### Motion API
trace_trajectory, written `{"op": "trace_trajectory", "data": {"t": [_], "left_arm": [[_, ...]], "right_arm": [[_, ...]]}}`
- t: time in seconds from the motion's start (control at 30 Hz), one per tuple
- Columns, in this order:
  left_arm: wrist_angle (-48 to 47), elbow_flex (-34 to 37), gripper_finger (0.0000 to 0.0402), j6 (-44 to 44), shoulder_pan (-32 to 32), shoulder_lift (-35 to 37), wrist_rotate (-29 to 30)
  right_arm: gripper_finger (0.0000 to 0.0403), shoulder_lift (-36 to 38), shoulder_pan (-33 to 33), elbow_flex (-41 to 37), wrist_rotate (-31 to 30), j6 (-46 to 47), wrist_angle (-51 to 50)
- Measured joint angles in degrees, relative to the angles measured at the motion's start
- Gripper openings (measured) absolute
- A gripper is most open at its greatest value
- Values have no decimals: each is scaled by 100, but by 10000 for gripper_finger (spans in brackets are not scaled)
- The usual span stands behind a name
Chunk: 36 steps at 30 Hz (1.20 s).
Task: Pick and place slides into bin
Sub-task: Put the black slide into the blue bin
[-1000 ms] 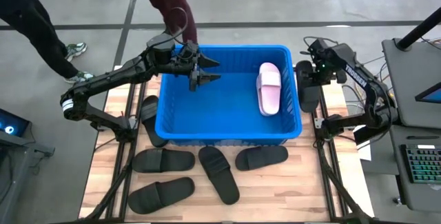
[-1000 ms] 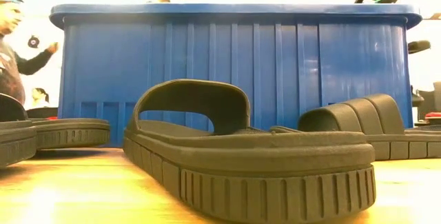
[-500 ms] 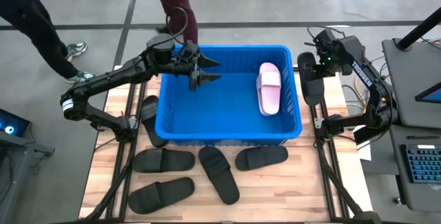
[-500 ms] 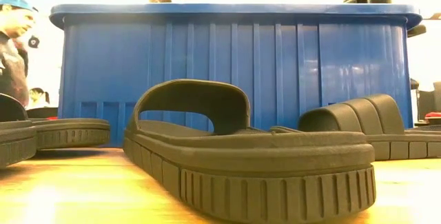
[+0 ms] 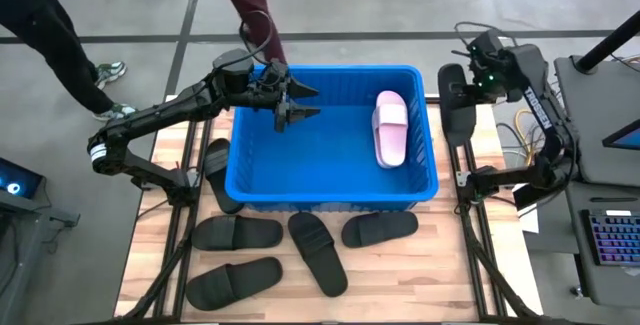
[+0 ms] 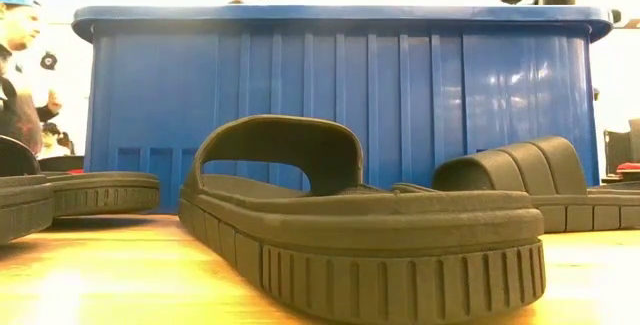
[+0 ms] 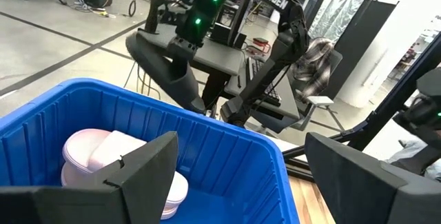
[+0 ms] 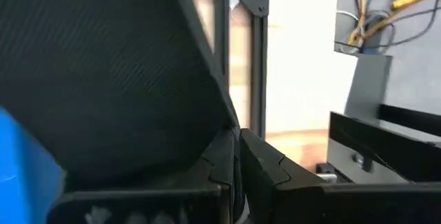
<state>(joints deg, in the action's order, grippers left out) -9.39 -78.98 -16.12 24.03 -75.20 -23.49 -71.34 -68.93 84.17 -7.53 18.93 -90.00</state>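
Observation:
The blue bin [image 5: 330,191] stands mid-table with one pale pink slide [image 5: 390,127] lying inside at its right end. My right gripper [image 5: 478,73] hangs beyond the bin's right wall, shut on a black slide [image 5: 457,107], also seen as the black slide [image 7: 165,72] in the left wrist view. My left gripper [image 5: 308,103] hovers open and level over the bin's far left part, nothing between its fingers. Several more black slides [image 5: 318,253] lie sole-down on the wood near the bin's front and left. My right gripper pinches a thin edge of the black slide [image 8: 219,148] between its two shut fingers, coming from above and pointing steeply down. Which part of the slide that edge is, I cannot tell. The slide hangs below the fingers, lifted clear of the table, outside the bin's right wall.
The nearest black slide [image 6: 360,225] fills the low view in front of the bin's wall [image 6: 340,95]. One person [image 5: 250,5] stands at the table's far edge, another [image 5: 50,35] at far left. A desk with a keyboard [image 5: 610,240] sits to the right.
My right gripper has risen with the black slide, which has lifted higher beside the bin's right wall and drifted a little toward the far edge. The gripper has stayed shut. The left arm has kept still.

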Motion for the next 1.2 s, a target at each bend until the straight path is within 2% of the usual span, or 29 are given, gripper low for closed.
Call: {"op": "trace_trajectory", "data": {"t": [0.27, 0.43, 0.63, 0.87, 1.1, 1.2], "left_arm": [[22, 0, 302, 0, 0, 0, 20], [196, 0, 302, 0, 0, 0, 44], [293, 0, 302, 2, 0, 0, 140], [302, 0, 302, -3, 0, 0, 294], [316, 0, 302, -22, 0, 0, 308], [424, 0, 302, -139, 0, 0, 314]], "right_arm": [[8, 542, 66, 159, 499, 69, 15], [8, 980, 288, 159, 952, 120, 314], [8, 1409, 542, 174, 1183, 332, 582], [8, 1700, 556, 382, 2445, 133, 1476], [8, 1826, 719, 592, 2861, 35, 2229], [8, 1841, 895, 664, 3467, 47, 2991]]}}
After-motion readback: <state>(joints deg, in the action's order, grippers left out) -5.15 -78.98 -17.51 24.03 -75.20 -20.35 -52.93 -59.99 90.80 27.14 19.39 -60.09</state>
